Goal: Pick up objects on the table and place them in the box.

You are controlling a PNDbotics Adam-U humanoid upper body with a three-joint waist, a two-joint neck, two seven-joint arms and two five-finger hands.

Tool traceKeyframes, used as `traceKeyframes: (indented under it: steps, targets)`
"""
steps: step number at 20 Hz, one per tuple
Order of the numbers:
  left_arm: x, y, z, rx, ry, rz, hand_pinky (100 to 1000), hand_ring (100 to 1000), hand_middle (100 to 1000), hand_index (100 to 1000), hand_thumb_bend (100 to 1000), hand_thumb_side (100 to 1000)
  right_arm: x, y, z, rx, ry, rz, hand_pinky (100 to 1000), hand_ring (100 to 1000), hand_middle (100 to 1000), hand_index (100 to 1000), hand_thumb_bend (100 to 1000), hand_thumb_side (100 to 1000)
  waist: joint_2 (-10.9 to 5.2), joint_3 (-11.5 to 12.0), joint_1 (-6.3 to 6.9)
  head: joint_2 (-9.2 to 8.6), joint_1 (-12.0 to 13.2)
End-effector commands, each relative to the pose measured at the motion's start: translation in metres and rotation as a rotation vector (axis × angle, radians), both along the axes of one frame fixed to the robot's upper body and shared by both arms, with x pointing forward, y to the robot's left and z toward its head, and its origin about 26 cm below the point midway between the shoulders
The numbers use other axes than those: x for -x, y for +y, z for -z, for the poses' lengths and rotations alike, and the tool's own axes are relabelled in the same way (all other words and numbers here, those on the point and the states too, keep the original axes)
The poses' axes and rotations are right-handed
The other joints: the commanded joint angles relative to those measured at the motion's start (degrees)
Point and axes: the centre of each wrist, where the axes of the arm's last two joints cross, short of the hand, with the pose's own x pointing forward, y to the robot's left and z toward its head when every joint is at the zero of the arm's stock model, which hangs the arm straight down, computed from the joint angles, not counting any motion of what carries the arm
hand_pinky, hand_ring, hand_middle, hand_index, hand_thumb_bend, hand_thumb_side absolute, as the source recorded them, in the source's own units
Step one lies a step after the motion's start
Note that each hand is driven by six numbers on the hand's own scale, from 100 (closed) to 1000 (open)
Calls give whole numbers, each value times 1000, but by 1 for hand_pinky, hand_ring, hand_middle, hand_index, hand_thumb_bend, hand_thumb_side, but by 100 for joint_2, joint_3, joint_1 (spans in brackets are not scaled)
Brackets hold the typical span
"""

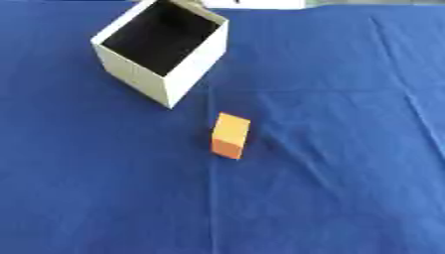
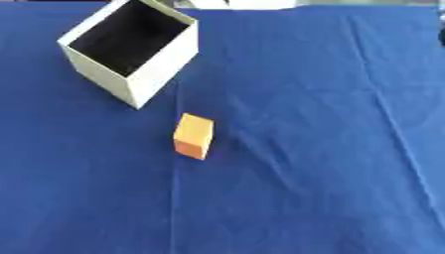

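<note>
box (image 1: 139,74) open, upright | orange block (image 1: 230,135) near it on blue cloth (image 1: 347,173) | fingers: unseen, cannot tell

A staged test table is showing: a creased blue cloth (image 1: 347,149) is covering everything, a white box (image 1: 139,74) sitting at eleven o'clock.

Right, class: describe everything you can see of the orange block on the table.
The orange block is a small, plain, box-shaped piece with a lighter top face and a darker near face. It lies flat on the blue cloth, slightly askew, beside a crease. It sits just in front of the white box, apart from it. Nothing touches it but the cloth; no hand is in view.
</note>
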Motion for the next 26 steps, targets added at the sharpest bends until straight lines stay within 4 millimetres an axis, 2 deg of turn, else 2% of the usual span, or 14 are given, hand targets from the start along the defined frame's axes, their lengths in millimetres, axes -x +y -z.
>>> traceKeyframes:
  steps: [1,8,15,16,19,26]
  targets:
    - [3,2,-3,1,-9,-13,499,541,624,711,232,709,5,-1,-5,4,-16,5,800,734,661,773,100,844,-108,-5,12,70,5]
    - [3,2,-1,7,0,-16,499,542,625,711,231,709,5,-2,2,-6,16,7,800,734,660,774,100,850,-104,1,10,68,12]
    - [3,3,-2,-3,-1,-15,500,542,625,712,231,709,6,-2,-7,89,30,40,805,739,665,777,100,849,-120,13,-1,81,26]
    - [3,3,-2,-6,0,-14,500,542,625,712,230,710,6,-2,-7,95,29,40,825,772,712,795,100,885,-130,4,-11,85,19]
    - [4,5,-3,-47,9,-15,500,542,625,712,229,710,5,7,-19,212,-3,23,839,802,754,814,100,926,-189,4,-153,116,45]
    - [4,5,-4,-69,16,-7,500,541,626,712,227,712,8,27,-37,555,-16,63,856,843,797,825,100,935,-202,29,-209,125,-8]
